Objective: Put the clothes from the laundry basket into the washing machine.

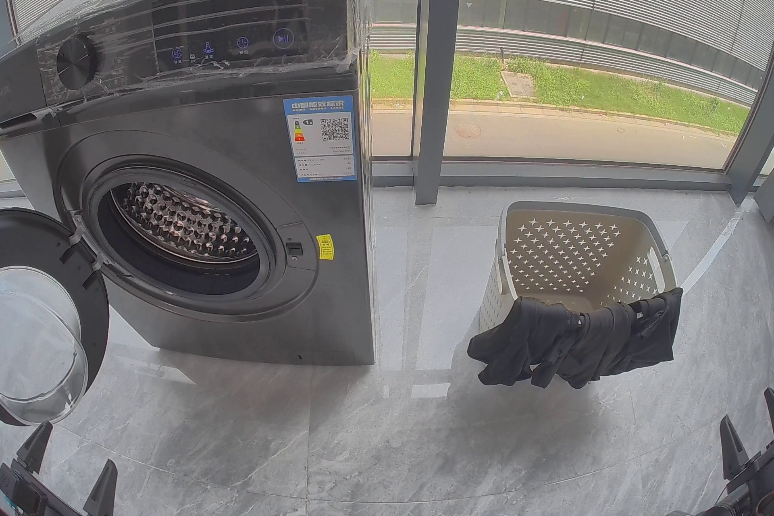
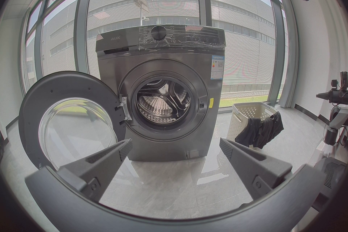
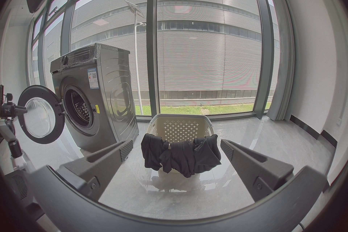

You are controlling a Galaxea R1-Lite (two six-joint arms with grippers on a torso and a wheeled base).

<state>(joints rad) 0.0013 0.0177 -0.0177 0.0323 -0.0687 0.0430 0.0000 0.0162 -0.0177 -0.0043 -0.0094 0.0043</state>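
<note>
A grey front-loading washing machine stands on the left with its round door swung open and the steel drum bare. To its right a white perforated laundry basket sits on the floor. A black garment hangs over the basket's near rim. My left gripper is low at the near left, open and holding nothing, facing the machine. My right gripper is open too, low at the near right, pointing at the basket and the black garment.
Tall glass window panes and a grey pillar close off the back. Light marble floor stretches between me, the machine and the basket. The open door juts out over the floor on the left.
</note>
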